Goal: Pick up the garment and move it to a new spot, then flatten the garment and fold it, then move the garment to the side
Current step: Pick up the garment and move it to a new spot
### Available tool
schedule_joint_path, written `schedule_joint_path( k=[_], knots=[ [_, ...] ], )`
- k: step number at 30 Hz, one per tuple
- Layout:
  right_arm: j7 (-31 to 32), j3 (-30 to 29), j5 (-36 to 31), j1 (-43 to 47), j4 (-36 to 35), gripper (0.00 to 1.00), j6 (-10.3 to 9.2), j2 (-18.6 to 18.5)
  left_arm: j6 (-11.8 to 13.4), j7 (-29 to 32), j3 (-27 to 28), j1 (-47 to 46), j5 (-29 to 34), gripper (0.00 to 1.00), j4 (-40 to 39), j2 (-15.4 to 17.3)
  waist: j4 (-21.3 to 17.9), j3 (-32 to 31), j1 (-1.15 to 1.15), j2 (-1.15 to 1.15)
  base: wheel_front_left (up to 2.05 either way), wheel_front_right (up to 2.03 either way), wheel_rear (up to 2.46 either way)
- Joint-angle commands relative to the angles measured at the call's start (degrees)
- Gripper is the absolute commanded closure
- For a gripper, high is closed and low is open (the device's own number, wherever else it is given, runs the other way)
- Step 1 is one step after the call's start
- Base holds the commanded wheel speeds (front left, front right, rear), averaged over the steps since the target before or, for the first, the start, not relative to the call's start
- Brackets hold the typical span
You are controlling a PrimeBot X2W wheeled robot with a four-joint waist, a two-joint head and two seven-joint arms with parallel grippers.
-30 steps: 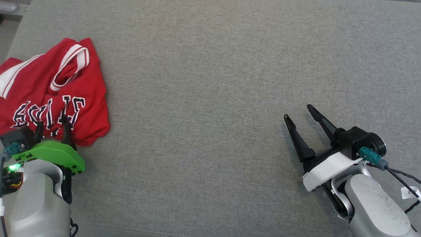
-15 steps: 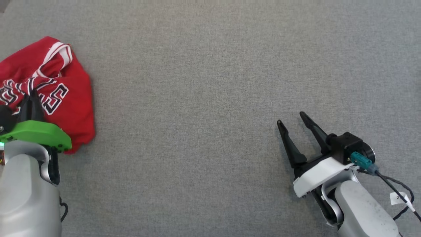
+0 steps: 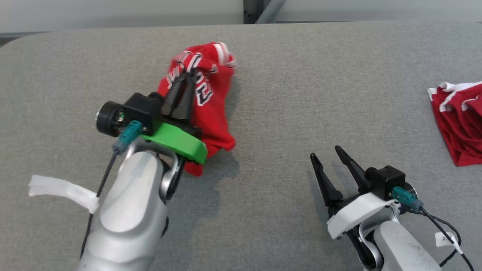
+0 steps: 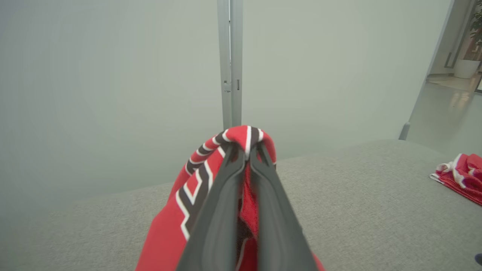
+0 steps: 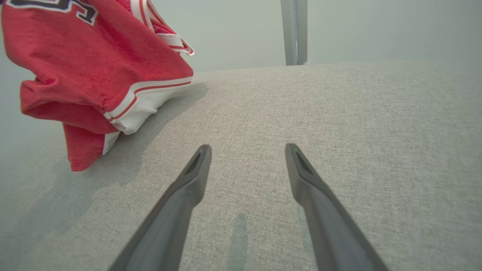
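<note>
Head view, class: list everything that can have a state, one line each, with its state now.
left tool: shut on the garment, above the table.
garment: bunched, hanging from the left tool.
right tool: open, empty.
second red garment: crumpled, lying on the table at its right edge.

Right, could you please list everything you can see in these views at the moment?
table: one, grey fabric top, under everything
red jersey: one, red with white trim and lettering, held up bunched, left of centre
second red garment: one, red and white, crumpled at the table's right edge
metal post: one, grey, upright behind the table
white tape strip: one, white, on the left arm's cable
left end effector: one, dark fingers on green mount, shut on the red jersey
right end effector: one, dark fingers on white mount, open over bare table, holding nothing
</note>
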Motion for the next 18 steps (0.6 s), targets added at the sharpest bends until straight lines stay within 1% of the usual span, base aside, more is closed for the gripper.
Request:
schedule_joint_path(
  k=[1,3,5,8,9,10,11,15,18],
  knots=[
    [-0.2,-0.3,0.5,0.6,0.2,0.00,-0.04,0.1,-0.1,0.0,-2.5,-0.2,-1.1,1.00,-1.4,0.0,-4.8,-1.5,0.00,0.17,0.00,0.00,0.00],
    [-0.2,-0.5,0.6,0.4,0.3,0.00,-0.03,0.4,-0.1,0.0,-7.4,0.3,-4.0,1.00,-3.9,0.0,-7.0,-1.6,0.00,0.17,0.00,0.00,0.00],
    [-0.2,-0.8,0.5,0.3,0.1,0.00,-0.04,0.7,-0.1,0.0,-10.7,0.9,-5.0,1.00,-4.5,0.0,-9.0,-1.5,0.00,0.17,0.00,0.00,0.00],
    [-0.2,-0.9,0.6,0.0,0.0,0.00,-0.03,1.0,0.3,0.0,-13.1,2.3,-5.0,1.00,-2.9,0.1,-11.7,-1.3,0.00,0.17,0.00,0.00,0.00],
    [-0.2,-1.1,0.7,0.0,0.0,0.00,-0.03,1.1,0.4,0.0,-13.5,2.6,-4.5,0.82,-1.9,0.1,-12.4,-1.2,0.00,0.17,0.00,0.00,0.00],
    [-0.2,-1.1,0.7,0.0,-0.1,0.00,-0.03,1.1,0.6,0.0,-13.7,3.0,-3.8,0.24,-0.7,0.1,-13.0,-1.1,0.00,0.17,0.00,0.00,0.00],
    [-0.2,-1.3,0.8,0.0,-0.1,0.00,-0.03,1.3,1.0,0.0,-13.1,3.9,-3.2,0.00,1.8,0.1,-13.9,-0.9,0.00,0.17,0.00,0.00,0.00],
    [-0.2,-1.5,0.9,0.0,-0.1,0.00,-0.03,1.5,1.4,0.0,-10.3,5.3,-1.8,0.00,5.2,0.0,-14.4,-1.0,0.00,0.17,0.00,0.00,0.00],
    [-0.2,-1.9,0.8,0.4,-0.1,0.00,-0.03,1.6,2.3,0.0,-7.1,6.4,-0.8,0.00,4.2,0.2,-14.0,-1.5,0.00,0.17,0.00,0.00,0.00]
  ],
)
